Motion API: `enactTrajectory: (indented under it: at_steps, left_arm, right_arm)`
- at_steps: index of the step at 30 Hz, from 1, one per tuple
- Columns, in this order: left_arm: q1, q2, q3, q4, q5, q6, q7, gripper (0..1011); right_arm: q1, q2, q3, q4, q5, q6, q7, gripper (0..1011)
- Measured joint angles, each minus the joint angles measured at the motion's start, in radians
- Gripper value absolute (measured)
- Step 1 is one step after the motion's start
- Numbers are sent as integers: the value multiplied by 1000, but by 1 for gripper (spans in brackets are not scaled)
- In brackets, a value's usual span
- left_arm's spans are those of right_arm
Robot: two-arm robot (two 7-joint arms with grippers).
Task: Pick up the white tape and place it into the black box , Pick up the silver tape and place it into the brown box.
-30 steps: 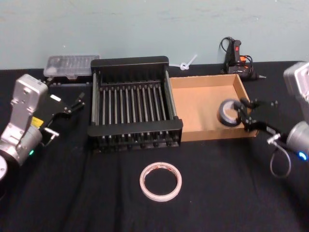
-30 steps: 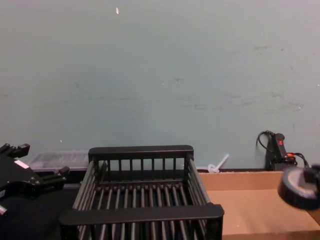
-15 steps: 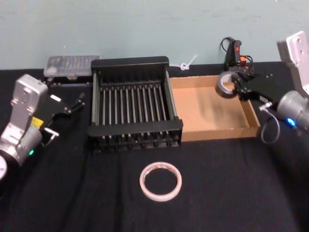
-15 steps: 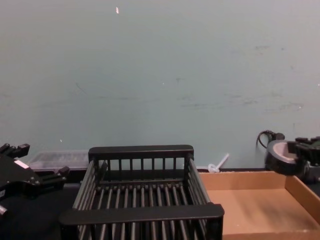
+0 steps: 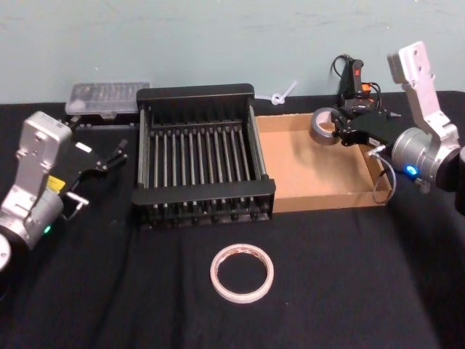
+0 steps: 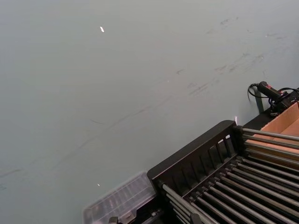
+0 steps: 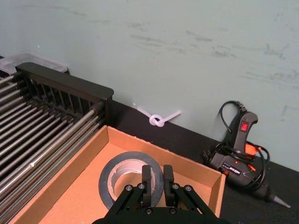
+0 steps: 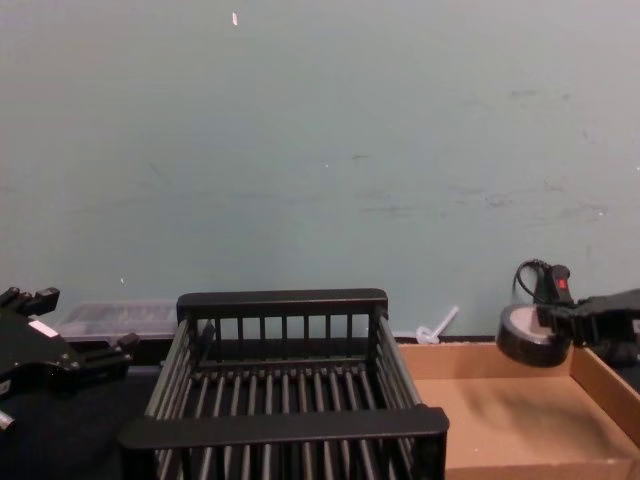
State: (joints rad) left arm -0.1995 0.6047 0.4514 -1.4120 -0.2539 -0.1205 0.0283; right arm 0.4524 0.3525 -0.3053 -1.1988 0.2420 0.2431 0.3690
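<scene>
Grey tape roll held above the cardboard tray.

The right gripper (image 5: 336,129) pinches the silver tape (image 5: 322,126) by its wall, holding it over the far part of the brown box (image 5: 312,200). The white tape (image 5: 242,273) lies flat on the table, in front of the black box (image 5: 197,93). The left gripper (image 5: 115,153) waits left of the crate, fingers apart.

The brown box (image 5: 312,174) lies open above, its floor bare under the held silver tape (image 5: 322,126). The black box (image 5: 200,149) crowds its left wall, and a glue gun (image 5: 354,86) stands behind. The white tape (image 5: 242,273) sits on open desk (image 5: 349,283).
</scene>
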Motion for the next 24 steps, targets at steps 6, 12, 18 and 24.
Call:
enactTrajectory:
  at_steps: [6, 12, 18, 24]
  left_arm:
    - [0, 0, 0, 0, 0, 0, 0, 1001]
    - [0, 0, 0, 0, 0, 0, 0, 1001]
    - [0, 0, 0, 0, 0, 0, 0, 1001]
    - [0, 0, 0, 0, 0, 0, 0, 1001]
  right_arm:
    - [10, -7, -9, 21, -10, -11, 1, 158]
    - [9, -7, -8, 18, -9, -10, 1, 158]
    - [8, -6, -7, 16, -8, -9, 1, 237]
    - [8, -6, -6, 15, -6, -7, 0, 437]
